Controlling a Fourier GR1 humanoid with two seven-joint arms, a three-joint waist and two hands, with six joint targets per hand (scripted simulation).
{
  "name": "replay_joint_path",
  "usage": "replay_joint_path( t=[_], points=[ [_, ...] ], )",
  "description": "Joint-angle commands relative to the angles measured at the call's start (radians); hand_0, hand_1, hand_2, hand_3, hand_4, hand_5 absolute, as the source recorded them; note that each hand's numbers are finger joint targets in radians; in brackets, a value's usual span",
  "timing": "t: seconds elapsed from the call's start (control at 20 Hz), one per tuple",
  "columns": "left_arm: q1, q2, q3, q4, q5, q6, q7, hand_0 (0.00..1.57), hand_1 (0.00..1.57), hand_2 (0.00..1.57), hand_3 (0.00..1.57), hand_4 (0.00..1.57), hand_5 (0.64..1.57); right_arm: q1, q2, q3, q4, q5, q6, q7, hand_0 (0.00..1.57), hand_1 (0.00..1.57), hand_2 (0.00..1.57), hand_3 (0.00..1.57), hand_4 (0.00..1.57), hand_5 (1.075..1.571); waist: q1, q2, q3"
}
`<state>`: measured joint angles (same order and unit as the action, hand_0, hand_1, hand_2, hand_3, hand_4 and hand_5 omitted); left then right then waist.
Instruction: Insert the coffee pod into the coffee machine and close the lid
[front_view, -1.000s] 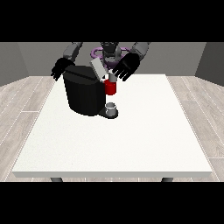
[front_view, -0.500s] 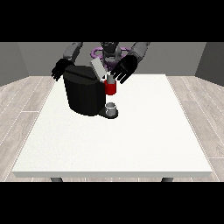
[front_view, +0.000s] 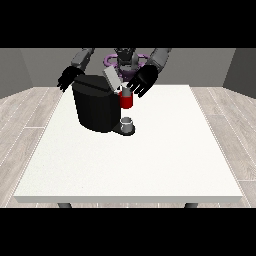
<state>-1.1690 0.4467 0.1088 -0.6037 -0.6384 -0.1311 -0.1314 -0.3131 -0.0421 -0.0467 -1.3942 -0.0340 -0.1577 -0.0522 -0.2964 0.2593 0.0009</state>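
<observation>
Now | hand at view's right (front_view: 141, 81) over lid (front_view: 112, 78) | fingers spread

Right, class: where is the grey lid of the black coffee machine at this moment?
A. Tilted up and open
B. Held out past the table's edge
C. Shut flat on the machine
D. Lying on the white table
A: the grey lid stands tilted up above the black coffee machine.

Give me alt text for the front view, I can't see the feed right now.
A black coffee machine stands on the white table with its grey lid raised. The hand at the view's right hovers just above its red front part, beside the lid; the hand at the view's left is behind the machine.
</observation>
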Motion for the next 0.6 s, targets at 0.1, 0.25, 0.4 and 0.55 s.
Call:
replay_joint_path(
  t=[0.1, 0.25, 0.4, 0.55],
  points=[
    [0.008, -0.015, -0.002, 0.006, 0.006, -0.052, 0.005, 1.22, 1.22, 1.27, 1.17, 0.48, 1.571, -0.016, -0.033, -0.042, 0.013, -0.024, 0.011, 0.018, 0.00, 0.00, 0.00, 0.00, 0.40, 1.571, 0.023, -0.026, -0.0006],
    [0.003, 0.027, 0.024, 0.026, 0.004, -0.014, -0.034, 1.20, 1.20, 1.24, 1.14, 0.47, 1.571, -0.025, -0.054, -0.026, -0.033, -0.025, 0.040, 0.041, 0.00, 0.00, 0.00, 0.00, 0.37, 1.571, -0.028, 0.048, -0.0011],
    [-0.014, -0.006, -0.005, 0.008, -0.020, -0.022, 0.011, 1.16, 1.16, 1.19, 1.06, 0.46, 1.571, -0.043, -0.020, -0.024, 0.003, -0.002, -0.014, 0.037, 0.00, 0.00, 0.00, 0.00, 0.34, 1.571, 0.009, 0.015, -0.0007],
    [0.041, -0.038, -0.015, -0.005, -0.031, 0.023, -0.015, 1.13, 1.13, 1.17, 1.00, 0.46, 1.571, 0.007, -0.024, -0.033, 0.012, -0.028, 0.029, -0.038, 0.00, 0.00, 0.00, 0.00, 0.44, 1.571, 0.010, 0.019, -0.0005]
  ],
)
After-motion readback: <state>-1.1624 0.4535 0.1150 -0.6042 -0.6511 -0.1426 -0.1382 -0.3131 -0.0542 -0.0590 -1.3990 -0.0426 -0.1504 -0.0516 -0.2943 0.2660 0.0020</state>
